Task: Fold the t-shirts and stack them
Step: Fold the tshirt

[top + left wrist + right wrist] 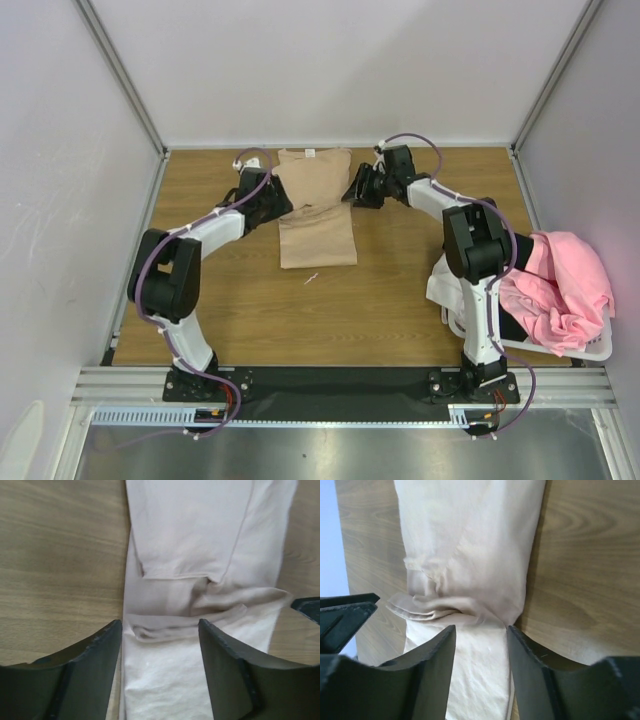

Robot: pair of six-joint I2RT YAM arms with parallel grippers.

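Note:
A tan t-shirt (pixel 318 240) lies on the wooden table at centre back, folded lengthwise into a narrow strip with a bunched crease across its middle. My left gripper (pixel 283 203) is at the crease on the strip's left edge. My right gripper (pixel 352 190) is at the crease on its right edge. In the left wrist view the gripper (pixel 160 630) is open, with tan cloth (pixel 200 530) lying between its jaws. In the right wrist view the gripper (pixel 481 632) is open over the same cloth (pixel 470 540). A pink t-shirt (pixel 565 285) and a white one (pixel 445 285) lie at the right.
A white plastic basket (pixel 590 350) stands at the table's right front edge under the pink shirt, with dark cloth (pixel 515 325) beside it. A small white scrap (pixel 312 279) lies on the wood in front of the tan shirt. Walls close in the back and sides.

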